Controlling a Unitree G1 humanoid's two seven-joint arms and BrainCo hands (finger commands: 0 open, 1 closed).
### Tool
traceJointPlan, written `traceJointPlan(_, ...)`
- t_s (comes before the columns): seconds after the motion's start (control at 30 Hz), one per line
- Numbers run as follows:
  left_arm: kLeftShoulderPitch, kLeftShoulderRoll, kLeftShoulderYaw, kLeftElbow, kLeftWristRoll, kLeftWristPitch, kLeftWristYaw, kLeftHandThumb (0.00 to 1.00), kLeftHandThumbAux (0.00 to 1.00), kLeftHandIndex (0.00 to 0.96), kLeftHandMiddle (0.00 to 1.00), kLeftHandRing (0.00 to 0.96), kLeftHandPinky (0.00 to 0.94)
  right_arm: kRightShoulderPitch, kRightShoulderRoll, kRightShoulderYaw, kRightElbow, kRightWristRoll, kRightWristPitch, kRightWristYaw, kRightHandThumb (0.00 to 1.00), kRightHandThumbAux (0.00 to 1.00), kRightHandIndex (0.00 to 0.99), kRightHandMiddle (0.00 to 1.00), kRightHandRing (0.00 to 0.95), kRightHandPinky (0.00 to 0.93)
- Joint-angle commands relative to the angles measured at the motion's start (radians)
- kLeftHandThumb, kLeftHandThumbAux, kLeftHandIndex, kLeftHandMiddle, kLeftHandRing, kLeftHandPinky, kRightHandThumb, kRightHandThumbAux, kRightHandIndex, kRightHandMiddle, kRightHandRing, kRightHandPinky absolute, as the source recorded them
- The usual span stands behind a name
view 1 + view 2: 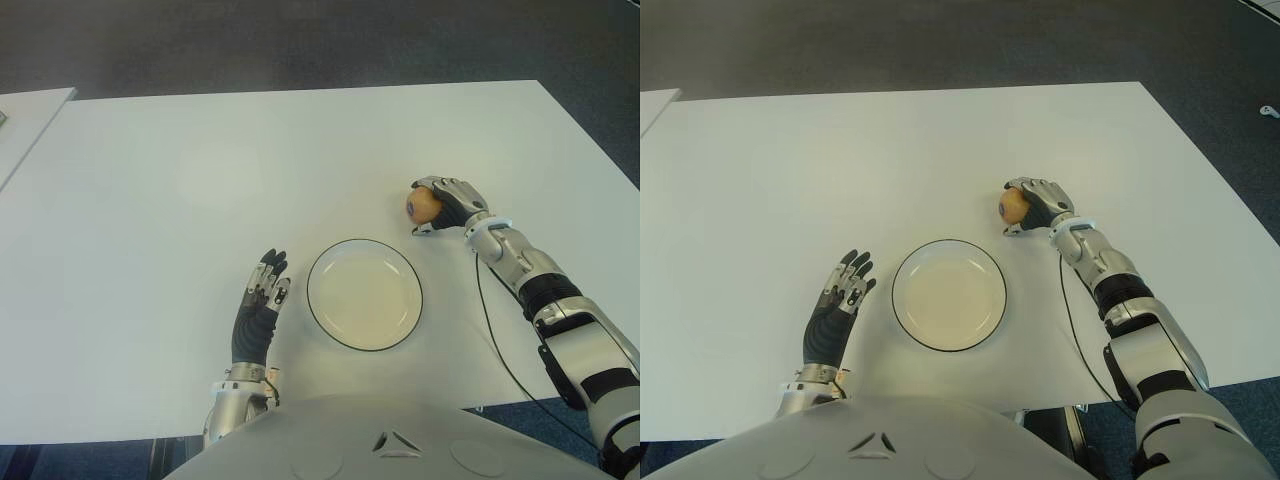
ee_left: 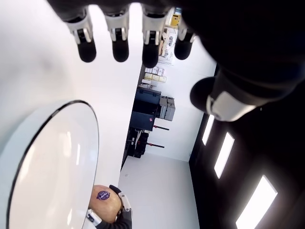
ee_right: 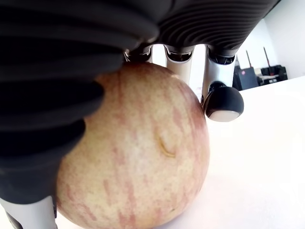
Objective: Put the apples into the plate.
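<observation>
Yellow-red apple [image 1: 423, 206] sat wrapped in the right hand [image 1: 450, 205], toward the table's [image 1: 150, 180] right edge beyond the plate [image 1: 364, 294]. Left hand [image 1: 260, 305] hovered spread, empty, near the front edge.

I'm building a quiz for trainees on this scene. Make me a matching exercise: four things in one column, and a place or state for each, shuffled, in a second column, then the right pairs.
Things:
1. yellow-red apple
2. round white plate with a dark rim
3. left hand
4. right hand

States:
A. fingers spread, holding nothing, to the plate's left
B. empty, on the white table between the two hands
C. curled around the fruit
D. grasped, beyond the plate's right edge, not yet in it

Pairs: 1-D, 2-B, 3-A, 4-C
</observation>
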Motion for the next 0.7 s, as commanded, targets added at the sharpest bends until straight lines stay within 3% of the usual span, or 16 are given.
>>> traceJointPlan(0.03,0.009,-0.035,-0.037,-0.009,-0.001,0.01,0.004,0.26,0.515,0.098,0.115,0.09,0.117,0.014,-0.007,0.013,0.018,-0.015,0.006,0.012,0.552,0.776,0.823,0.93,0.886,0.882)
traceJointPlan(0.7,0.003,-0.037,-0.037,-0.001,0.001,0.006,0.004,0.249,0.507,0.063,0.099,0.082,0.11,-0.002,-0.019,0.01,0.021,-0.019,-0.002,-0.005,0.557,0.772,0.828,0.927,0.883,0.874)
